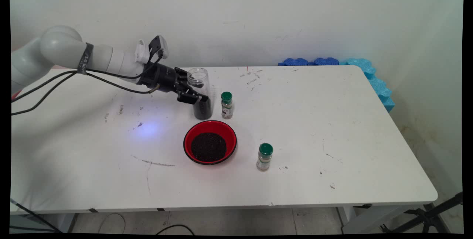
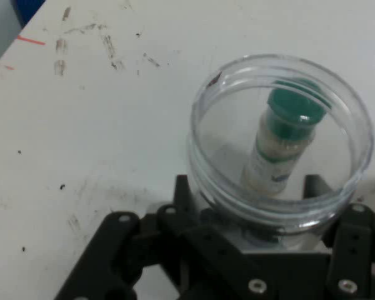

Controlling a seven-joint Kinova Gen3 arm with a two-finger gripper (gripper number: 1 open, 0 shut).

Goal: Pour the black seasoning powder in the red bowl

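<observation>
A clear plastic jar (image 1: 202, 84), its lower part full of dark grains, stands upright on the white table (image 1: 332, 128) behind the red bowl. My gripper (image 1: 195, 97) reaches in from the left and is shut on the jar at mid height. In the hand view the jar's open mouth (image 2: 203, 156) sits between the fingers (image 2: 182, 187). A small green-capped spice bottle (image 1: 226, 105) stands just right of the jar and shows through the jar's wall in the hand view as a spice bottle (image 2: 281, 144).
A red bowl (image 1: 231, 135) holding dark grains sits right in front of the jar. A second green-capped bottle (image 1: 264, 156) stands to the bowl's right. Blue foam pieces (image 1: 373, 76) line the far right corner. Black cables (image 1: 55, 80) hang below the arm.
</observation>
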